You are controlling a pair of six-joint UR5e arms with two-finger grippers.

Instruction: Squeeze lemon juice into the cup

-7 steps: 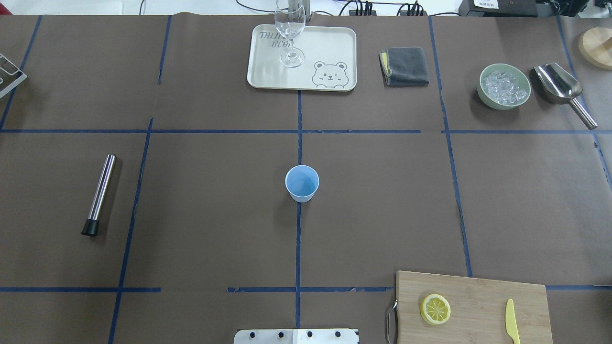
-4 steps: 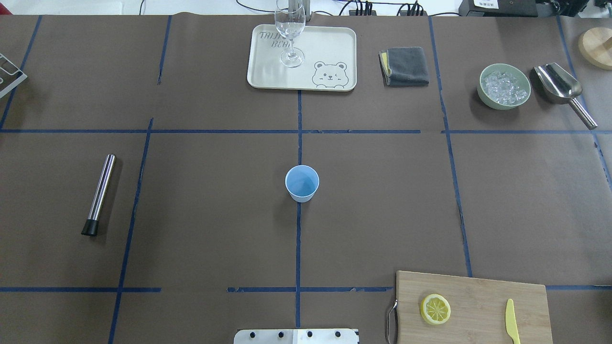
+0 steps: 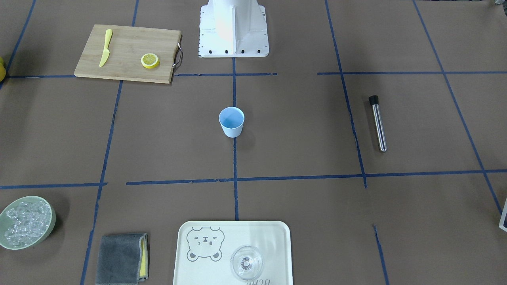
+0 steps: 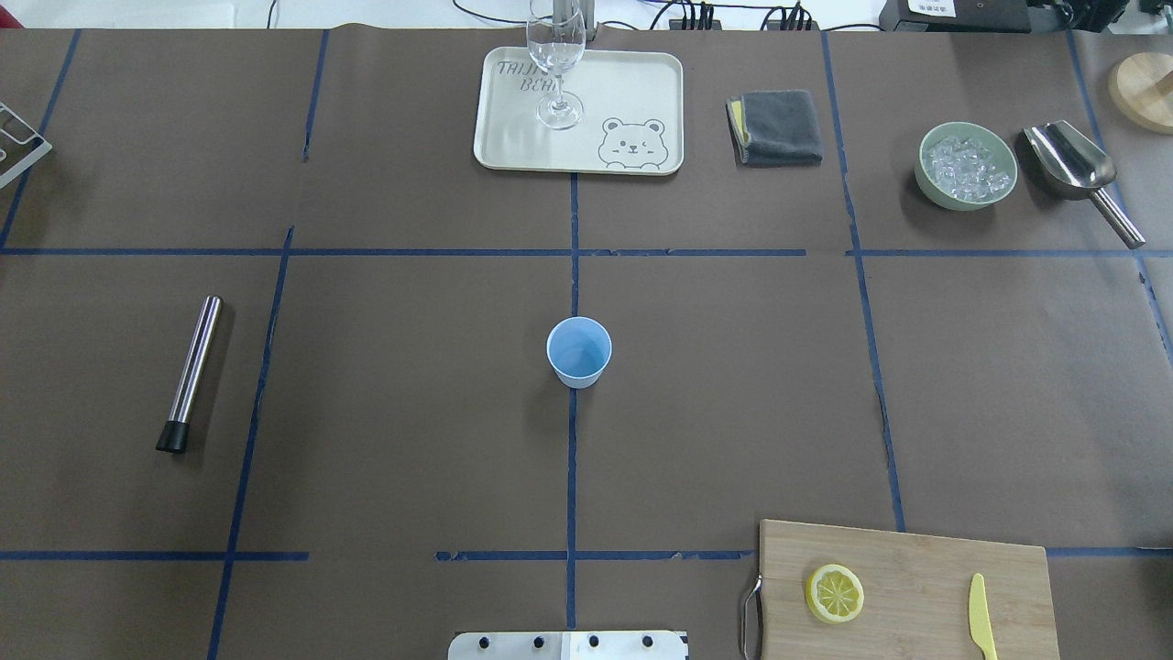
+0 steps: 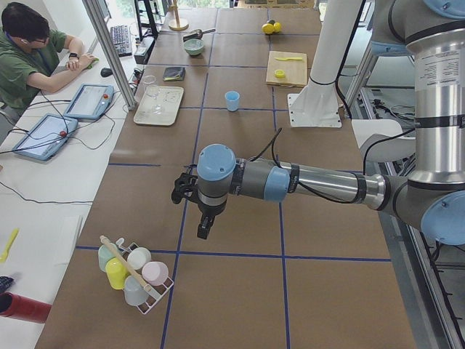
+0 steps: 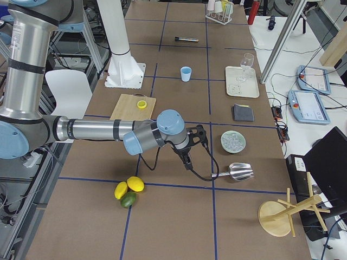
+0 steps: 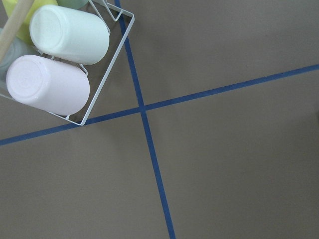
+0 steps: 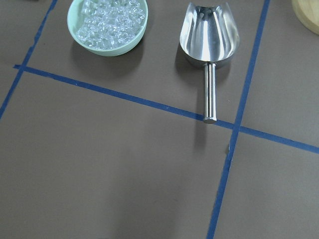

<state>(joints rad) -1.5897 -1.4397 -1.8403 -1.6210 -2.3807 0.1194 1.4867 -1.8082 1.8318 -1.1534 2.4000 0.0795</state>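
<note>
The lemon (image 4: 834,593) lies cut face up on the wooden cutting board (image 4: 916,559) at the near right; it also shows in the front-facing view (image 3: 150,60). The light-blue cup (image 4: 578,350) stands upright and empty at the table's middle, also in the front-facing view (image 3: 231,121). Neither gripper shows in the overhead view. The left gripper (image 5: 184,191) hovers over the table's left end near a cup rack. The right gripper (image 6: 201,135) hovers over the right end near the ice bowl. I cannot tell whether either is open or shut.
A yellow knife (image 4: 981,616) lies on the board. A tray (image 4: 632,82) with a stemmed glass (image 4: 555,55), a grey cloth (image 4: 781,126), an ice bowl (image 4: 966,166) and a metal scoop (image 4: 1081,174) line the far side. A steel rod (image 4: 191,370) lies left. Whole fruits (image 6: 129,189) lie at the right end.
</note>
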